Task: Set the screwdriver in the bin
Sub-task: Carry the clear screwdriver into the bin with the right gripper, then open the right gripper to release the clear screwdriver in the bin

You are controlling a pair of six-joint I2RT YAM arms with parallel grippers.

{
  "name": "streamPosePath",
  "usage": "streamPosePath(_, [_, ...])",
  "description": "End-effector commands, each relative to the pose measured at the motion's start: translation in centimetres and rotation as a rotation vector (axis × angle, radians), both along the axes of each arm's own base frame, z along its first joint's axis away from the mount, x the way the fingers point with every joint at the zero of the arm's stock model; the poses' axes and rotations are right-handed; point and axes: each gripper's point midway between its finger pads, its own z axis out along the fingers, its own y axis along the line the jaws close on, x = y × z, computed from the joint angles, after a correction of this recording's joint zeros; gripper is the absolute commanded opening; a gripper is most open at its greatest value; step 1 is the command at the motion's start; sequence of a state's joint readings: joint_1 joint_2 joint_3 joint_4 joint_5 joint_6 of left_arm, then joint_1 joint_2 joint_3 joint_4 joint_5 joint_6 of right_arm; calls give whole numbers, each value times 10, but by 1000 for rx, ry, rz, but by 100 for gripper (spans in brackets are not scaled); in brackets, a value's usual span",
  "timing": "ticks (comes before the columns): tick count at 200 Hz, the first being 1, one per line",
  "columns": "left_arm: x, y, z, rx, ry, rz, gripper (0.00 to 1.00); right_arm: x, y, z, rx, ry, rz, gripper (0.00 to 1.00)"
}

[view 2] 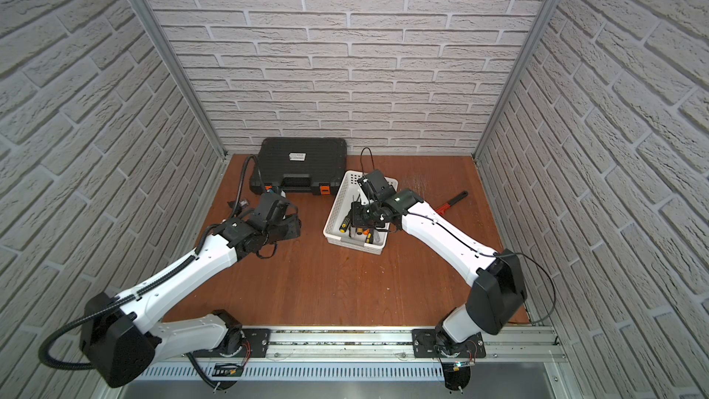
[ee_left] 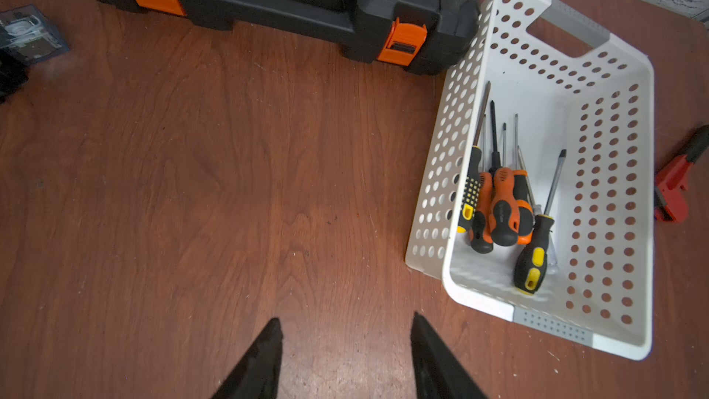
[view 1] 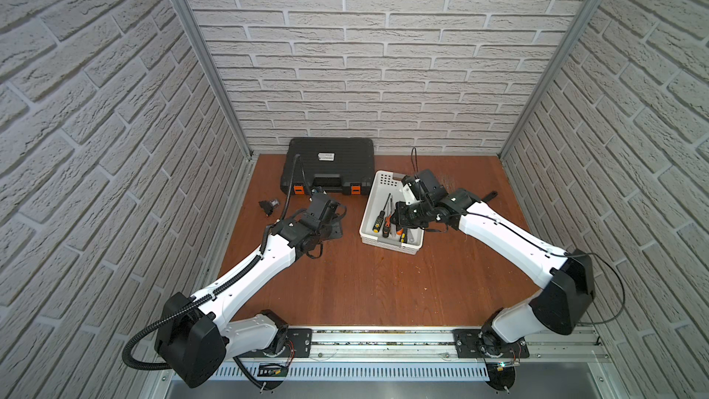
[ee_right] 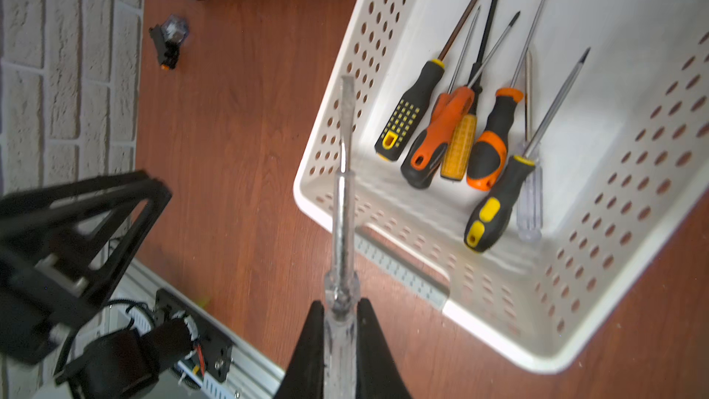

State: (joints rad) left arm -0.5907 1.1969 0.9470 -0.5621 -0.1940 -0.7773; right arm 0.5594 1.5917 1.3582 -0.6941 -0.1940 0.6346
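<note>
Right gripper: jaws clamped on the clear handle of the screwdriver, held aloft, its shaft seen across a corner rim of the bin. Bin contents: several other screwdrivers. Left gripper: jaws apart, empty, over the table.

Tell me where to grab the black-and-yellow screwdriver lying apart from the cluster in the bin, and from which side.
Grip the thick handle of the black-and-yellow screwdriver, coming straight down with the jaws across it. It lies flat on the floor of the bin, whose walls likely block a sideways approach; the thin shaft offers less to pinch. A clear-handled screwdriver lies close beside it.
</note>
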Motion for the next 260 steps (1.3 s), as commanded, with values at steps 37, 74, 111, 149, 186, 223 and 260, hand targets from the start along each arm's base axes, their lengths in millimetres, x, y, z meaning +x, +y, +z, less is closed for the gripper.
streamPosePath(37, [-3,7,4,-11,-11,22,55,55,-4,-70,2,59,-73,6])
streamPosePath(74, [-2,10,4,-8,-11,26,55,57,-16,-99,-68,87,-102,5])
streamPosePath(111, [2,4,0,-23,-1,20,55,58,-30,-111,-144,89,-119,5])
streamPosePath(149, [5,-1,1,-34,5,10,55,60,-30,-126,-150,113,-123,6])
streamPosePath(186, [4,0,1,-33,11,10,56,62,-27,-126,-140,113,-120,24])
streamPosePath(223, [2,1,4,-34,3,10,59,66,-26,-91,-119,41,-104,36])
streamPosePath(260, [3,5,7,-17,-2,11,65,67,-23,-40,-71,-50,-82,37])
